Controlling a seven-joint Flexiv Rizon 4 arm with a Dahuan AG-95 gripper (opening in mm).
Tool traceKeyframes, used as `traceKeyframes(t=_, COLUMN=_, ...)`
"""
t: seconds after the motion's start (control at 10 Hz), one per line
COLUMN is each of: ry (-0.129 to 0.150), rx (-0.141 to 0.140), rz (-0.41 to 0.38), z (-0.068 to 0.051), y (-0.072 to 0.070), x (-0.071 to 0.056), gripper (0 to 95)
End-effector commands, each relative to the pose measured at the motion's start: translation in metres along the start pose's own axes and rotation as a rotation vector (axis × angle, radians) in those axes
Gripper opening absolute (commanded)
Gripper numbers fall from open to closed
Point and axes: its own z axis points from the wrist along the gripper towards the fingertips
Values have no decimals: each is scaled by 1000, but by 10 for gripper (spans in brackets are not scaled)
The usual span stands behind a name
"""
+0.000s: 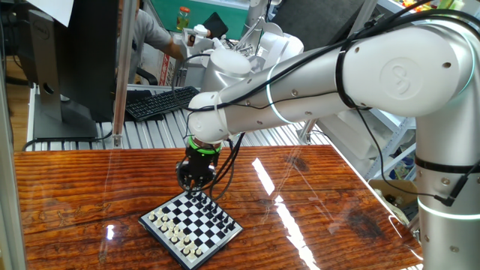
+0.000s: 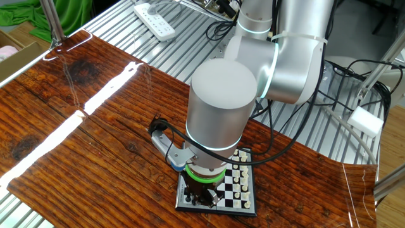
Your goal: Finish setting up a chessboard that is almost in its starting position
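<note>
White arm [image 2: 218,120] hiding chessboard [image 2: 243,204] half, jaws (closed) obscured

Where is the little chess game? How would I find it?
Look at the long brown wooden table under the big white robot arm. Near its front edge, right under the arm's black fingers, lies the chessboard. It is the only black and white checkered thing there, with tiny pieces along two opposite sides.
</note>
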Motion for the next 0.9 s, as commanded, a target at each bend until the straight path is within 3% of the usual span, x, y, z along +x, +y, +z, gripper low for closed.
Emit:
traceKeyframes(t=0.1, ry=1, rx=-1, rz=-1, z=0, y=0, x=0, gripper=0)
traceKeyframes(t=0.9, ry=-6, rx=-1, rz=5, z=0, y=0, x=0, gripper=0)
